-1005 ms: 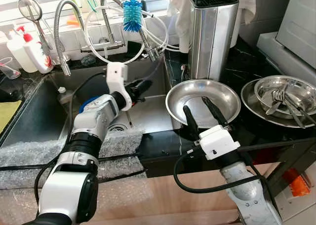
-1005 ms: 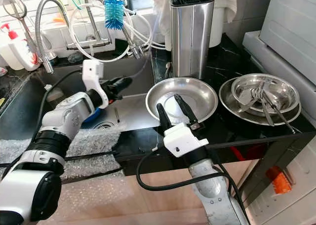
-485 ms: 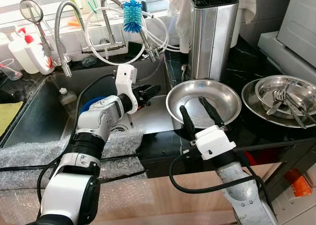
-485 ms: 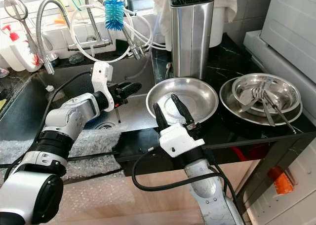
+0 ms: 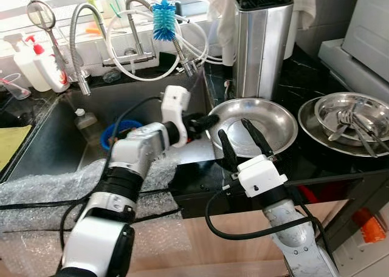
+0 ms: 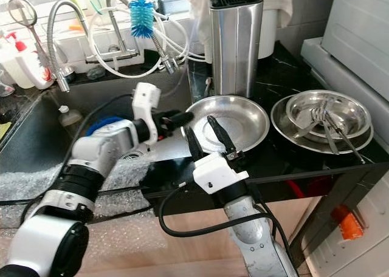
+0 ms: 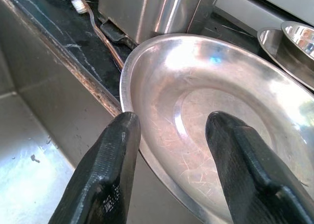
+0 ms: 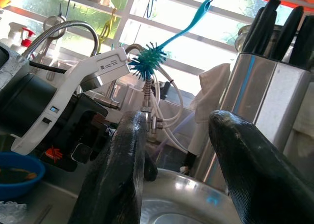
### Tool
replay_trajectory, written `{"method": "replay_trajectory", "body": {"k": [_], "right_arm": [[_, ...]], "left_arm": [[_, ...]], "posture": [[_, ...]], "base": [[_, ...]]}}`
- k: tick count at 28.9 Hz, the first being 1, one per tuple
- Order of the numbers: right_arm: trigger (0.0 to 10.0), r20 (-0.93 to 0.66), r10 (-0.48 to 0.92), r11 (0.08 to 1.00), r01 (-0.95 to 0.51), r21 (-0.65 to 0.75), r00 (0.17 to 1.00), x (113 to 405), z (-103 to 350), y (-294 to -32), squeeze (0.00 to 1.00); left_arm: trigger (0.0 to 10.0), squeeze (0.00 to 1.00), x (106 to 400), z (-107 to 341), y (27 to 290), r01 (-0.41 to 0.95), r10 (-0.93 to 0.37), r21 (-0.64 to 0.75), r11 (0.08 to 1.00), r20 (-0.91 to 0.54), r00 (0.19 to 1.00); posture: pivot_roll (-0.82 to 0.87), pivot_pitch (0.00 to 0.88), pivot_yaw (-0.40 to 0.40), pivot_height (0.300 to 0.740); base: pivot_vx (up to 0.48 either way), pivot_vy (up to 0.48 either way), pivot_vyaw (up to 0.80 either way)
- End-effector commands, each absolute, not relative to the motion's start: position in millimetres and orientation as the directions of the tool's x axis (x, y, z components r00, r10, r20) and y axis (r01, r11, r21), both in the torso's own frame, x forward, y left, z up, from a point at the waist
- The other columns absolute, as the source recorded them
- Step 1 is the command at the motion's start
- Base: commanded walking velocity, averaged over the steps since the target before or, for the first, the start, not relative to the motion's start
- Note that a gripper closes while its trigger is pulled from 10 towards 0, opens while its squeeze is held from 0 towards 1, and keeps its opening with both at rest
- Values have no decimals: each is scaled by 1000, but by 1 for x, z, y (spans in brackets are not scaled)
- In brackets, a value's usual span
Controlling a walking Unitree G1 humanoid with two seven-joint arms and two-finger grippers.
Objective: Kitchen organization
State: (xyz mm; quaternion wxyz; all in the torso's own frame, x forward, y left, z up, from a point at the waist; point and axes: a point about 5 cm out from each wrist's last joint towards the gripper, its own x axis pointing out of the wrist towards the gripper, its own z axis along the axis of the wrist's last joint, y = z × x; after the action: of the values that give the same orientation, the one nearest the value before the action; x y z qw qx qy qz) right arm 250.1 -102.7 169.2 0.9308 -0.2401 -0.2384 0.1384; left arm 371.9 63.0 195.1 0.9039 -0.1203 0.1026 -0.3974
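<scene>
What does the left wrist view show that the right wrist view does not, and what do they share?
Left wrist view: the black counter edge, the sink wall below it, a toothbrush by the knife block's base, stacked dishes beyond, and the left gripper open at the plate's rim.

Right wrist view: the blue bottle brush, the window, knife handles, a blue bowl and the open right gripper.

Shared: the steel plate and the steel knife block.

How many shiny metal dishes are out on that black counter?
3. A wide round steel plate lies in front of the steel knife block, by the sink. To its right, a steel bowl holding cutlery rests on another steel plate. More may be stacked unseen.
</scene>
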Motion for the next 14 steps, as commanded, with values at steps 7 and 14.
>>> {"method": "replay_trajectory", "body": {"k": [7,14], "right_arm": [[10000,386,379,847,-148,-510,841,252,171,-98,0],[10000,387,380,847,-148,-510,840,253,171,-98,0]], "left_arm": [[10000,0,374,202,65,689,-730,-262,675,-104,676],[10000,0,385,219,75,618,-649,-281,735,-23,761]], "posture": [[-51,30,172,740],[-49,26,173,740]], "base": [[0,0,0],[0,0,0]]}}
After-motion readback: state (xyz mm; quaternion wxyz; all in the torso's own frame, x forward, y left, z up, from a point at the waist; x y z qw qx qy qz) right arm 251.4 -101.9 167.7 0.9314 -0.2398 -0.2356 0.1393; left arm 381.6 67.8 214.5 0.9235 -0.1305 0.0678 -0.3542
